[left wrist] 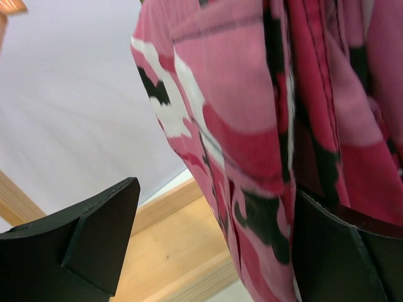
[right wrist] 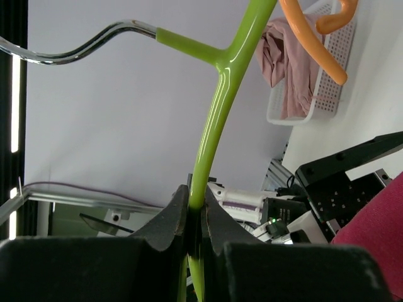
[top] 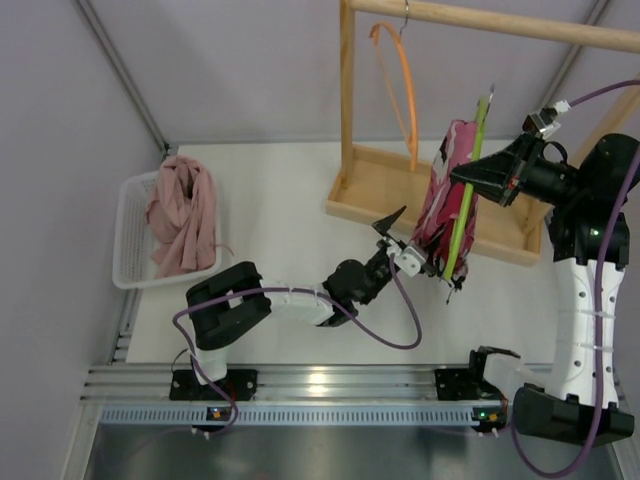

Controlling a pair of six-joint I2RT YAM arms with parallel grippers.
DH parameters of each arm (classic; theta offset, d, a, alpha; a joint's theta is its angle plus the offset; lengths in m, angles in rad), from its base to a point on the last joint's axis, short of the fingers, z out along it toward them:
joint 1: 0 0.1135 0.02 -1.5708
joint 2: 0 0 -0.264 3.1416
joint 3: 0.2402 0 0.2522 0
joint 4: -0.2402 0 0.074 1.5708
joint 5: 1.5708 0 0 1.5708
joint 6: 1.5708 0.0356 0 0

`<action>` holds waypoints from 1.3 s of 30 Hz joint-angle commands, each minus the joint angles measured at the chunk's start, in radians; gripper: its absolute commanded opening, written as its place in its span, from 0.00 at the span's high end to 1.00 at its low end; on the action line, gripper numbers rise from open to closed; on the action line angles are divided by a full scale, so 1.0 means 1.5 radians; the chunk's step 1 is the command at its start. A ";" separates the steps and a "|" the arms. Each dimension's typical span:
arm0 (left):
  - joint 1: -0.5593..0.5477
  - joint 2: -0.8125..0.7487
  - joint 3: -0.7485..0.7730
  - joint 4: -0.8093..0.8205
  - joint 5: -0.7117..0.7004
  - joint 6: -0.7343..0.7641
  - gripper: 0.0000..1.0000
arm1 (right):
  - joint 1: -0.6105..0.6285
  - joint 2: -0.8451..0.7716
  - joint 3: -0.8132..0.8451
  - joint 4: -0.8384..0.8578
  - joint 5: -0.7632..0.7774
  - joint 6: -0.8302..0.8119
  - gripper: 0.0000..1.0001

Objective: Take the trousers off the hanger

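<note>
Right gripper [right wrist: 194, 211] clamped on hanger [right wrist: 214, 113], held at 2 o'clock over desk [top: 270, 230]. Trousers [left wrist: 283, 126] not yet off, draped on hanger. Left gripper [left wrist: 217, 192] spread wide, straddling their hanging cloth. Pull-off remains.

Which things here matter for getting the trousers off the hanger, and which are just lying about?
In the job: trousers, green hanger, left claw, right claw.
Lying about: orange hanger, pink cloth, white basket, wooden rack.
</note>
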 commanded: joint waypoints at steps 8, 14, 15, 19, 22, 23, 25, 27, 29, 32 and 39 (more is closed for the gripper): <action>-0.011 -0.038 0.073 0.045 0.020 -0.006 0.27 | 0.024 -0.046 0.007 0.108 -0.007 -0.033 1.00; -0.018 -0.055 0.080 0.045 0.041 -0.010 0.31 | 0.033 -0.051 -0.007 0.115 -0.017 -0.033 1.00; -0.018 -0.056 0.080 0.045 0.045 -0.011 0.32 | 0.034 -0.051 -0.008 0.119 -0.018 -0.028 1.00; -0.018 -0.068 0.080 0.044 0.050 -0.009 0.45 | 0.037 -0.047 -0.017 0.128 -0.028 -0.022 1.00; -0.018 -0.078 0.078 0.045 0.041 -0.008 0.75 | 0.037 -0.046 -0.022 0.139 -0.034 -0.016 1.00; -0.018 -0.083 0.077 0.045 0.036 -0.008 0.82 | 0.037 -0.046 -0.025 0.142 -0.035 -0.012 1.00; -0.018 -0.093 0.079 0.043 0.028 -0.007 1.00 | 0.038 -0.048 -0.043 0.163 -0.041 -0.007 1.00; -0.018 -0.107 0.081 0.042 0.018 -0.004 1.00 | 0.038 -0.050 -0.057 0.178 -0.051 -0.005 1.00; -0.018 -0.120 0.091 0.032 0.017 -0.003 1.00 | 0.039 -0.056 -0.089 0.196 -0.056 -0.015 1.00; -0.017 -0.152 0.112 -0.026 0.019 -0.025 1.00 | 0.038 -0.071 -0.147 0.202 -0.049 -0.025 1.00; -0.018 -0.220 0.158 -0.133 0.079 -0.102 1.00 | 0.037 -0.104 -0.266 0.221 -0.036 -0.047 1.00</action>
